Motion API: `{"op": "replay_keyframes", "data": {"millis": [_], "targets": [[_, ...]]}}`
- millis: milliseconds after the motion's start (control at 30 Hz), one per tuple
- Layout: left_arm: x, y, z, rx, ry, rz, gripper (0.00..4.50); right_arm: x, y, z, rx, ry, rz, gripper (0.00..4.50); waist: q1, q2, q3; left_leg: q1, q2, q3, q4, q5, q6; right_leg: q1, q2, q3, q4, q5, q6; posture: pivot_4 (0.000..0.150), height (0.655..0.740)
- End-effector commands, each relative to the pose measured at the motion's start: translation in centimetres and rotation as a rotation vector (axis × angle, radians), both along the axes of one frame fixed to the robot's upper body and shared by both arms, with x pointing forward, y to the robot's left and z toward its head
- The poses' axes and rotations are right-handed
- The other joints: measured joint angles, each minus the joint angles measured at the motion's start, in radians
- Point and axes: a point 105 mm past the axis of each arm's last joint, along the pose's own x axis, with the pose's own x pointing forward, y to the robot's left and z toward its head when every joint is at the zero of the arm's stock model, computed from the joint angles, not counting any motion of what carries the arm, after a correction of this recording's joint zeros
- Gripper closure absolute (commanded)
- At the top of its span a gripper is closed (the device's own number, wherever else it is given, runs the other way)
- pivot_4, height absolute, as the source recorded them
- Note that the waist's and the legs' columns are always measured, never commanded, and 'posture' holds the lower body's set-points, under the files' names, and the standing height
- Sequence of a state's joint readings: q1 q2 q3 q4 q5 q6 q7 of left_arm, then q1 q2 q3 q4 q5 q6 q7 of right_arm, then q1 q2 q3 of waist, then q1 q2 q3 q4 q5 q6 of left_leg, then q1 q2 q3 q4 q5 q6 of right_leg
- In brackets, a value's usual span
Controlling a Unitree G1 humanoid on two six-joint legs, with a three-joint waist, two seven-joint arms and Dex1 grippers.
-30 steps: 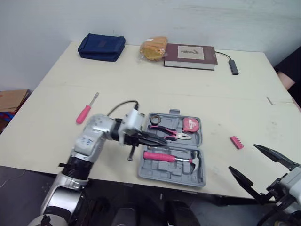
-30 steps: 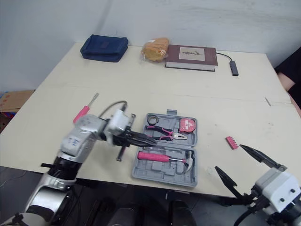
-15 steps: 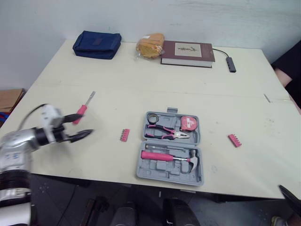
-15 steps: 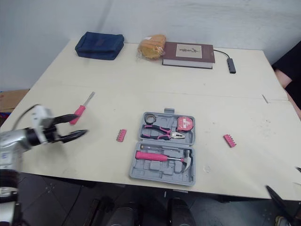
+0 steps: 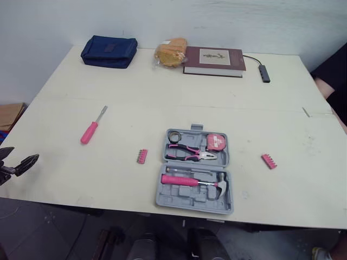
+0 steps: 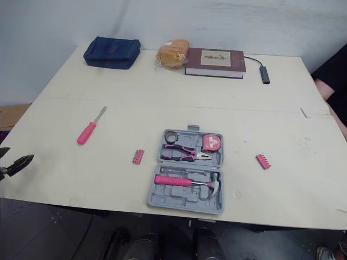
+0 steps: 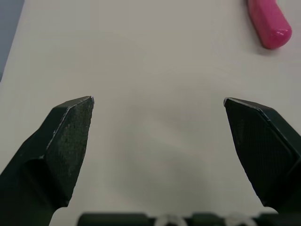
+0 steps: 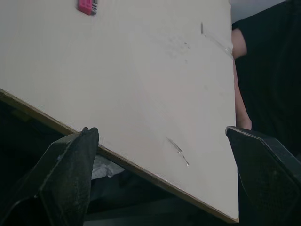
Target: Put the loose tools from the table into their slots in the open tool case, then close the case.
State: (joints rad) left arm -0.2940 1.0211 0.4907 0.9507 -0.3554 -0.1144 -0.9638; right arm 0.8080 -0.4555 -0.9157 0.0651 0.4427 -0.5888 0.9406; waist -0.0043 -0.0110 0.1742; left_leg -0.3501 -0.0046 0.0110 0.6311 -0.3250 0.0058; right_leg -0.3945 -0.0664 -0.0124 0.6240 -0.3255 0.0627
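Tool case [image 5: 187, 195]: grey, lid open flat, front-centre of table [image 5: 162, 97], near its front edge. The open lid suits top-down loading.
- Seated in their slots: hammer [image 5: 190, 181], pliers [image 5: 190, 152], tape measure [image 5: 217, 142]. Several moulded slots in the near half are empty.
- Loose: pink screwdriver [image 5: 89, 131], well to the left of the case. One pink bit strip [image 5: 142, 156] lies just beside the case's left wall. A second bit strip [image 5: 268, 161] lies to its right, apart.

Left gripper [image 5: 23, 154]: over the table's front-left part, fingers spread wide, nothing between them. The left wrist view catches the screwdriver handle ahead. Judgement: standing off with the jaws ready; the screwdriver is the nearest pick.

Right gripper [image 8: 162, 132]: fingers spread, empty, above table height, near the front edge on the right. A person's arm [image 8: 239, 94] is beyond that corner.

Case not closable yet; three items are still out.
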Motion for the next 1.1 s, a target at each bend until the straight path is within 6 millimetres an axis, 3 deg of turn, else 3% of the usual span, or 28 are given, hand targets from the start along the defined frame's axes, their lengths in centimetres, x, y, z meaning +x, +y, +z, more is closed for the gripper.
{"op": "replay_keyframes", "data": {"millis": [33,167,233,333,400,533,700,967,1100], "targets": [[1.7,-3.3,2.1,0.037,-0.093,-0.148,0.05,2.6,1.6,1.4,-0.002,-0.080,0.098,0.00,0.000,0.000,0.000,0.000,0.000,0.001,0.000,0.000,0.000,0.000,-0.001,0.000,0.001,0.000,0.000,0.150,0.7400],[3.0,-7.7,3.1,-0.020,-0.161,-0.262,0.05,4.7,3.6,2.1,0.053,-0.123,0.185,0.00,0.002,0.001,0.000,0.000,0.000,0.004,0.000,0.003,0.000,0.000,-0.004,-0.002,0.003,0.001,0.001,0.150,0.7400],[2.9,-11.9,3.2,-0.044,-0.172,-0.380,0.05,6.6,6.3,2.9,0.105,-0.179,0.301,0.00,0.002,0.001,0.000,-0.001,0.000,0.004,0.000,0.004,-0.001,-0.001,-0.004,-0.003,0.003,0.001,0.001,0.150,0.7400],[2.0,-15.4,2.4,0.031,-0.120,-0.508,0.05,8.0,9.6,4.1,0.172,-0.240,0.447,0.00,-0.004,0.001,0.000,-0.002,0.000,0.004,0.001,0.004,-0.001,-0.001,-0.004,-0.003,0.002,0.001,0.002,0.150,0.7400],[1.8,-16.3,2.0,0.029,-0.125,-0.480,0.05,8.7,11.1,4.3,0.204,-0.242,0.497,0.00,-0.004,0.001,0.000,-0.001,0.000,0.004,0.002,0.004,0.000,0.000,-0.004,-0.003,0.003,0.001,0.002,0.150,0.7400],[0.4,-20.6,0.9,-0.123,-0.122,-0.422,0.05,10.6,14.9,5.7,0.310,-0.260,0.648,0.00,-0.003,0.002,0.000,-0.001,0.000,0.004,0.004,0.004,0.000,0.001,-0.004,-0.003,0.004,0.001,0.003,0.150,0.7400],[0.3,-23.8,-0.5,-0.192,-0.070,-0.294,0.05,11.2,17.3,6.1,0.284,-0.230,0.791,0.00,0.015,0.000,0.000,-0.002,0.000,0.001,0.011,0.005,0.001,0.003,-0.004,-0.006,0.005,0.003,0.005,0.150,0.7400],[-0.2,-27.8,-2.5,-0.150,-0.002,-0.264,0.05,12.7,19.0,6.4,0.241,-0.236,0.925,0.00,0.020,0.000,0.000,-0.004,-0.001,0.002,0.016,0.002,0.003,0.004,-0.004,-0.005,0.004,0.003,0.007,0.150,0.7400],[0.0,-28.6,-3.5,-0.143,0.012,-0.240,0.05,13.0,19.3,6.6,0.242,-0.238,0.929,0.00,0.024,0.000,0.000,-0.004,-0.001,0.002,0.016,0.002,0.003,0.004,-0.003,-0.006,0.004,0.003,0.007,0.150,0.7400]]}}
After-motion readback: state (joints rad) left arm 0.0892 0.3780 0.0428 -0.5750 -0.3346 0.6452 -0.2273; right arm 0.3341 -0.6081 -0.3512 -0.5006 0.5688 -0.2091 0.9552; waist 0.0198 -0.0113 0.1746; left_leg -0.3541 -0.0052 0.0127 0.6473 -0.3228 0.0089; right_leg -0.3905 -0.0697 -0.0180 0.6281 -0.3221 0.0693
